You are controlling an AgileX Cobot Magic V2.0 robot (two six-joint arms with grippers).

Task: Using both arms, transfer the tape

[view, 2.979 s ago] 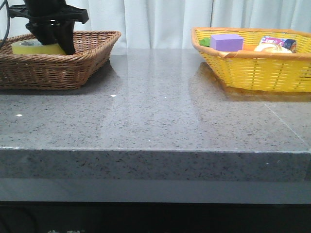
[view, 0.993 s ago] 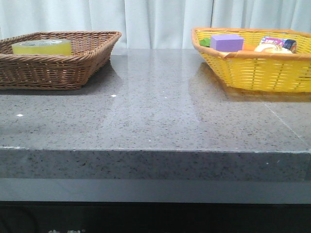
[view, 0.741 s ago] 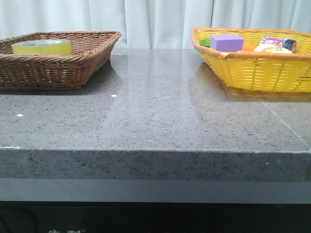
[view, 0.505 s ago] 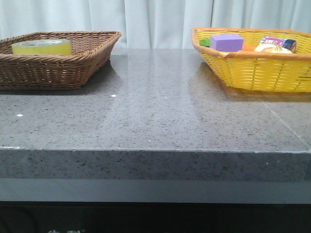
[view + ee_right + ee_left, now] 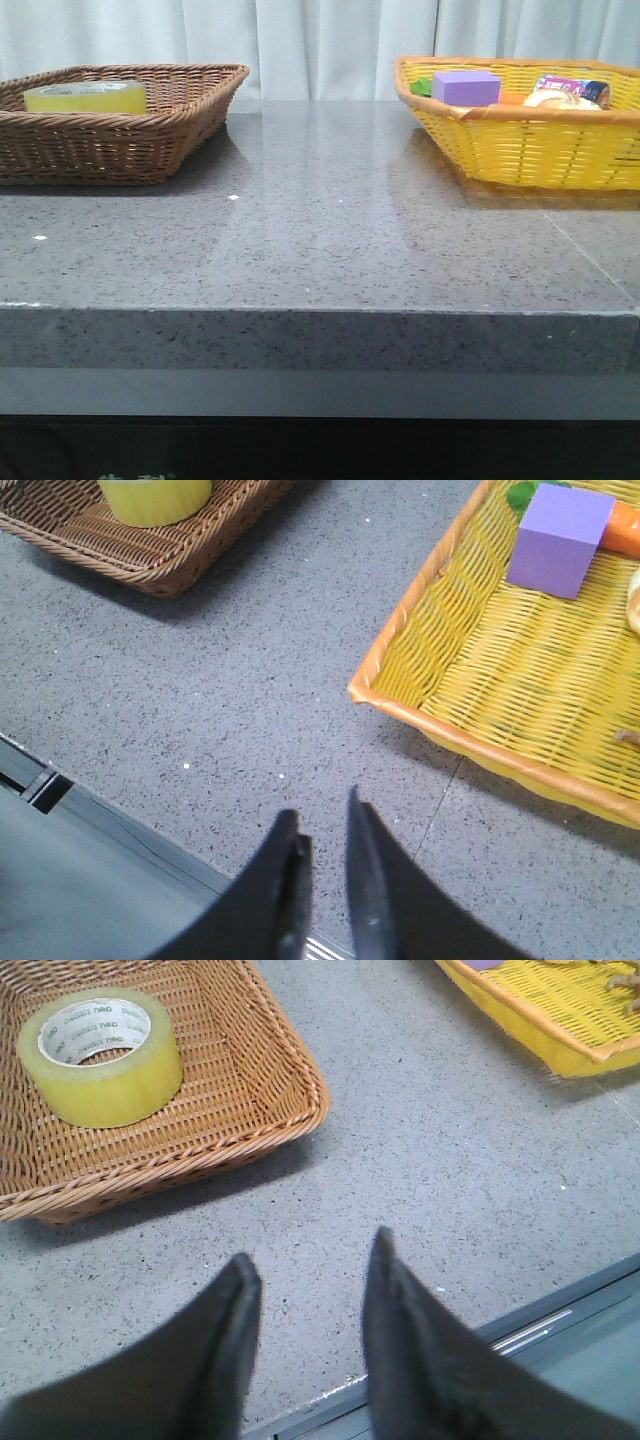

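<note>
The tape, a yellow roll with a white core, lies flat in the brown wicker basket at the far left. It also shows in the left wrist view and, cut off, in the right wrist view. Neither arm shows in the front view. My left gripper is open and empty, above the table's front edge, clear of the basket. My right gripper is nearly shut, with a narrow slit and nothing in it, near the front edge by the yellow basket.
The yellow basket at the far right holds a purple block and several other small items. Grey speckled tabletop lies between the two baskets. Its front edge runs under both grippers.
About six seconds ago the left arm stood over the brown basket at the tape; it has since drawn back out of the front view, leaving the tape there. Nothing has moved in the last second.
</note>
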